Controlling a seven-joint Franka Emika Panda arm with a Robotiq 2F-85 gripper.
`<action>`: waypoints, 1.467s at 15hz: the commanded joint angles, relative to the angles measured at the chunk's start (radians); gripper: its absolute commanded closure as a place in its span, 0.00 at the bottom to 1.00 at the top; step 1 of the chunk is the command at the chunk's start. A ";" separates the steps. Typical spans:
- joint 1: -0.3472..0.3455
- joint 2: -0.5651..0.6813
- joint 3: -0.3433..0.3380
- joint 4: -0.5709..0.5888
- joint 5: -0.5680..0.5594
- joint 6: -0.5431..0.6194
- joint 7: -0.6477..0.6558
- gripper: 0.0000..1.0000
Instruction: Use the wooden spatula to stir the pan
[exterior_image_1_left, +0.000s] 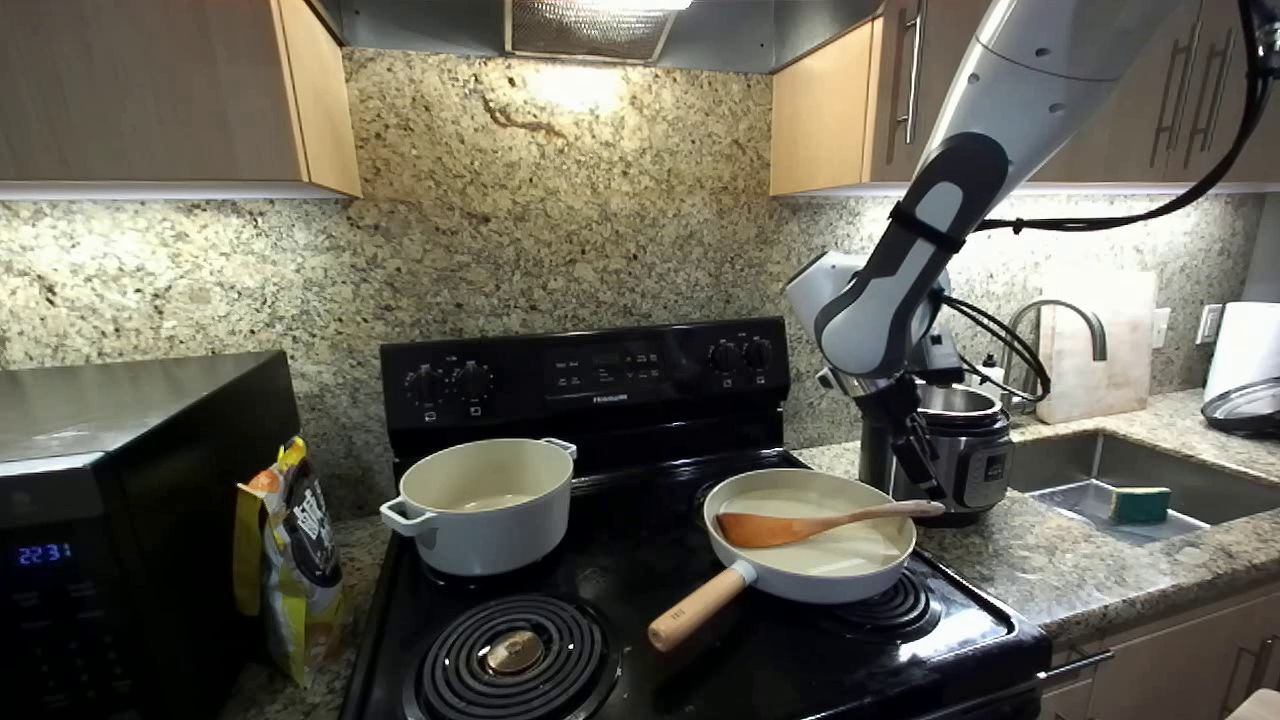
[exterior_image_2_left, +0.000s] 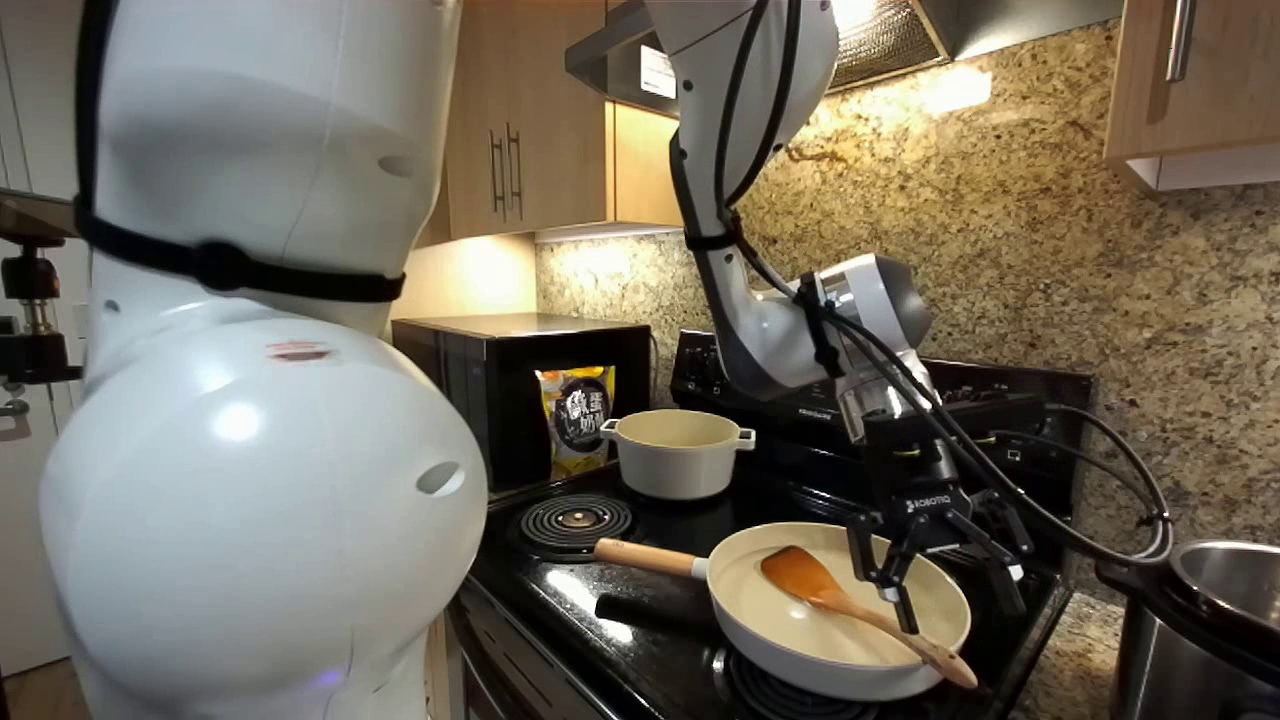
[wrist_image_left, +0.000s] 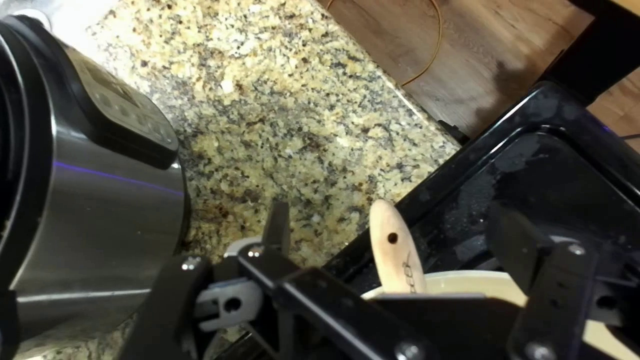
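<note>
Wooden spatula (exterior_image_2_left: 832, 597), resting in the frying pan (exterior_image_2_left: 740, 595) with handle (wrist_image_left: 395, 260) out over the right rim: with jaws of the Robotiq gripper (exterior_image_2_left: 958, 602) wide apart and holding nothing, better to come squarely around this handle and close firmly, against twisting in stirring.

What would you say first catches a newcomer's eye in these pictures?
The white robot arm probably wins, angled down over the black coil stove with its gripper open. Next comes the orange-brown wooden spatula, resting in the cream-white frying pan, its handle jutting past the edge near the gripper.
</note>
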 joint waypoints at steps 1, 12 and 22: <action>0.007 -0.008 0.005 -0.036 -0.010 0.007 -0.017 0.00; -0.010 0.052 -0.011 -0.019 -0.037 0.040 -0.028 0.00; -0.008 0.091 -0.013 0.009 -0.050 0.050 -0.035 0.00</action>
